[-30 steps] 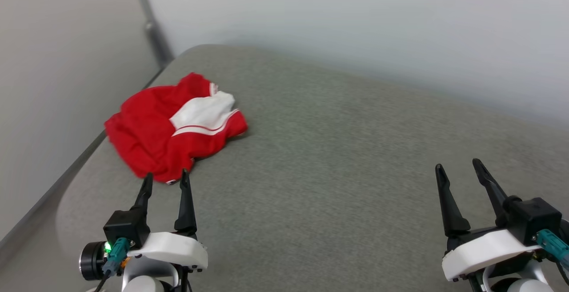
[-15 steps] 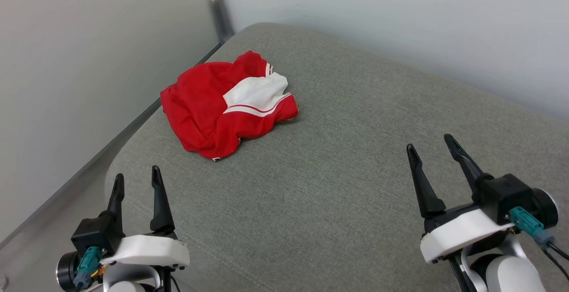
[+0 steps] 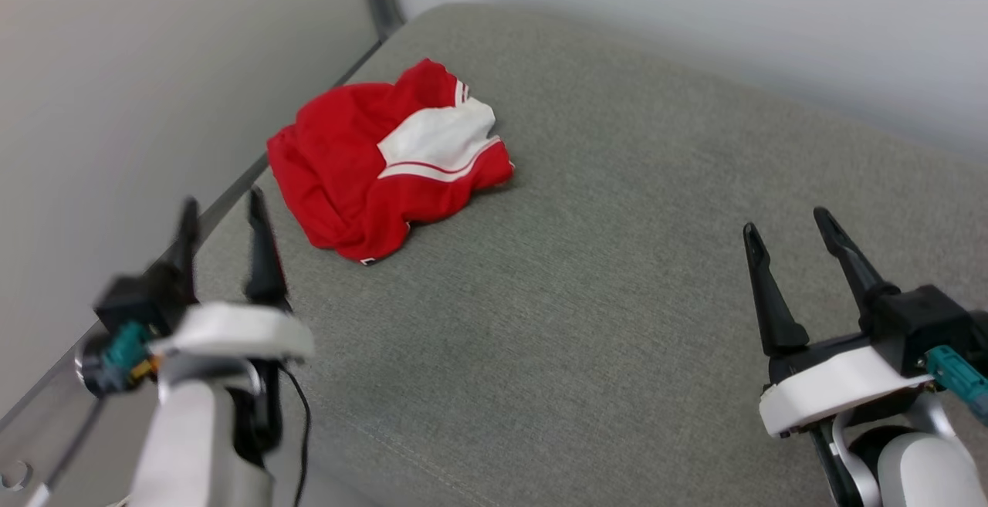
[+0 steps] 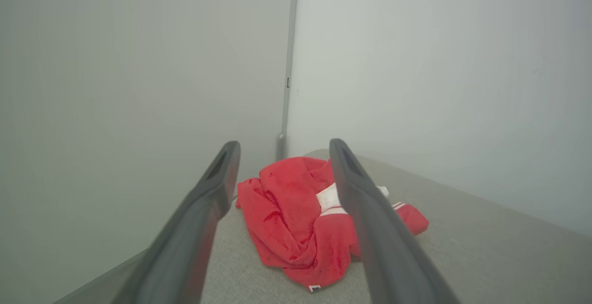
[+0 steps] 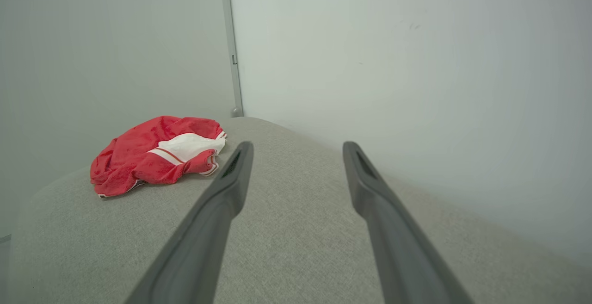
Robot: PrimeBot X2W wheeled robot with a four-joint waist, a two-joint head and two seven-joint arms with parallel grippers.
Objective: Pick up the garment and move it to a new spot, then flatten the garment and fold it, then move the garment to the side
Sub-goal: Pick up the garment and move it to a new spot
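left gripper [image 4: 283, 149] jaws spread wide, empty. crumpled red garment [image 4: 286, 216] lies beyond the fingertips, mostly in the gap between the two fingers [image 4: 203, 220]. the finger on view right overlaps its white sleeve patch [image 4: 327, 200]. grey cushion [image 4: 485, 248] under the garment. vertical grey strip [image 4: 289, 63] in the wall corner, above the gap.

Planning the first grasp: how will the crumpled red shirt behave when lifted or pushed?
Likely floppy: the garment lies in a crumpled heap of soft folds, so it should drape from one pinch. Probably light: thin cloth. A push would likely bunch it, not slide it, on the woven grey cushion.
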